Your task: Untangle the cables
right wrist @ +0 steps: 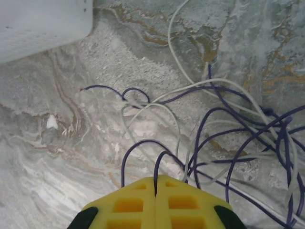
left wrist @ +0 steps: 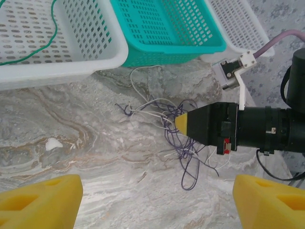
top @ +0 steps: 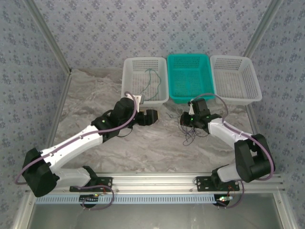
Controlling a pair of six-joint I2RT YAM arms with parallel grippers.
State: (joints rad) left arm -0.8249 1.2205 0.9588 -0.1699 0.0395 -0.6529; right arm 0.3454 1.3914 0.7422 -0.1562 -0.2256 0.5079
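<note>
Right wrist | right gripper (right wrist: 156,180) clenched on a loop of thin bluish-purple and whitish cables (right wrist: 198,138) | tangle about midway between marbled grey tabletop's (right wrist: 71,143) near and far edges, right of centre | left gripper (left wrist: 155,191) spread wide | gripped strand's end hidden

Marbled table (top: 143,148) bearing baskets (top: 190,99), cables (left wrist: 172,138)

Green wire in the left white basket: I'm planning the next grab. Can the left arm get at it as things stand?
Probably yes. The left gripper is open and empty, just in front of the white basket; the green wire lies inside, so only the near rim must be cleared.
</note>
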